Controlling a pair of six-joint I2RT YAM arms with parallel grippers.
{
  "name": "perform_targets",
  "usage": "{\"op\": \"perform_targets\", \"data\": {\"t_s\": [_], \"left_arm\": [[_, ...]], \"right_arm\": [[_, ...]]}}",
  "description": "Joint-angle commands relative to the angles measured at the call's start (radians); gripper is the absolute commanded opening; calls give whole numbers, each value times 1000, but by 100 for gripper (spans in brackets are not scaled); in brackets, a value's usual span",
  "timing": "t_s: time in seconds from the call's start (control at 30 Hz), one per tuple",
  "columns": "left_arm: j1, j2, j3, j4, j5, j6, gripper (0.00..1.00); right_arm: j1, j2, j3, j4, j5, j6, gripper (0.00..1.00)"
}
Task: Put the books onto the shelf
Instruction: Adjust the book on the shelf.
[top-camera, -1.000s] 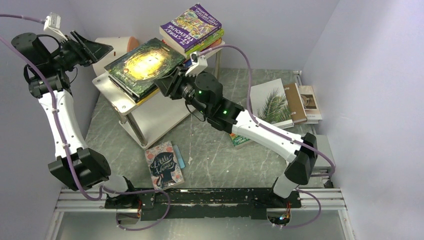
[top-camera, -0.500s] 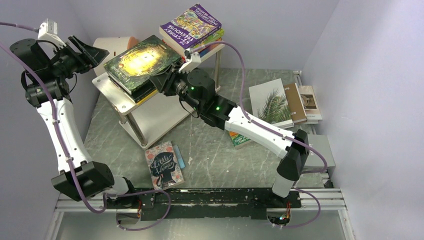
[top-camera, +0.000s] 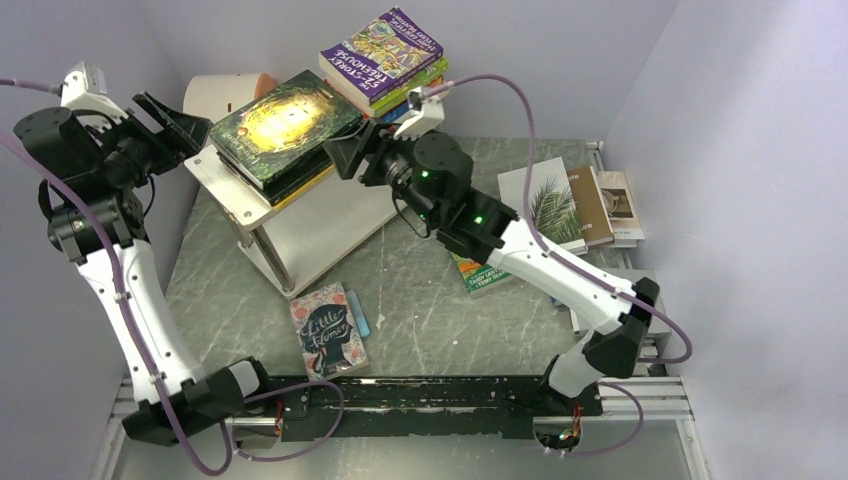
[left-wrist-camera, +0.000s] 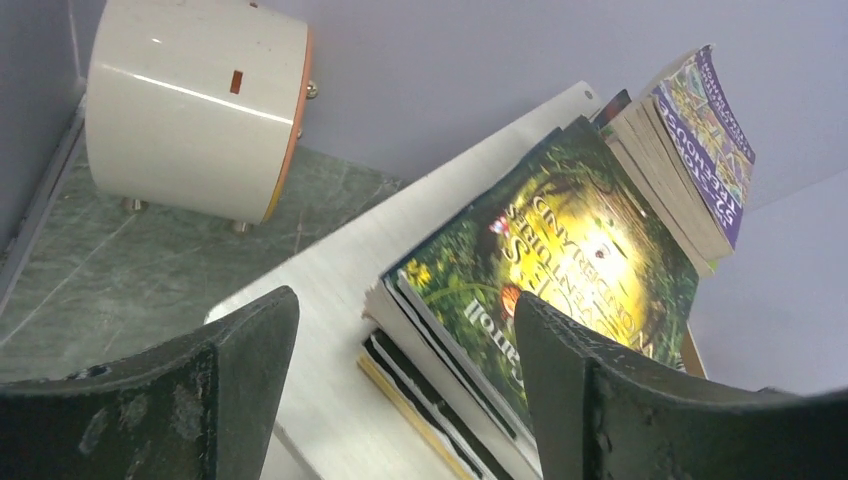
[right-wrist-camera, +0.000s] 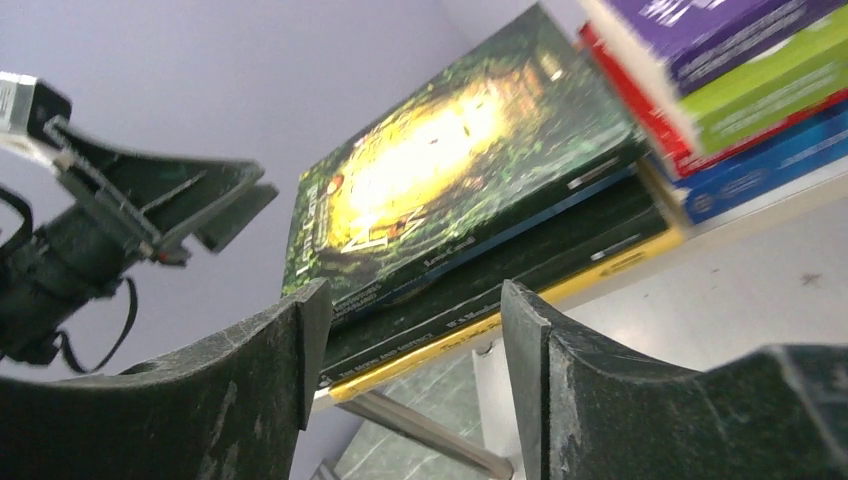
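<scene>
From above, the green-gold book is covering most of the stack beneath it on the shelf, so only page edges and spines are peeking out. The right arm is hiding much of a green book lying on the desk. Beside the Little Women paperback, a small blue object, perhaps a flat bar, is showing only a sliver. In the right wrist view, the purple Treehouse book is blurring and running off the top edge.

Book stacks crowd the top of the shelf.
</scene>
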Motion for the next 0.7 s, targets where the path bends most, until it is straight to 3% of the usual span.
{"op": "perform_targets", "data": {"t_s": [0.0, 0.3, 0.43, 0.67], "left_arm": [[8, -77, -31, -28, -31, -18, 84], [-44, -219, -180, -54, -77, -72, 84], [-130, -306, -252, -126, -219, -46, 83], [-246, -467, -242, -278, -535, -32, 85]], "right_arm": [[-27, -37, 10, -89, 56, -75, 67], [-67, -90, -52, -124, 10, -95, 73], [-76, -197, -238, -143, -39, -97, 75], [-81, -346, -552, -199, -184, -42, 76]]}}
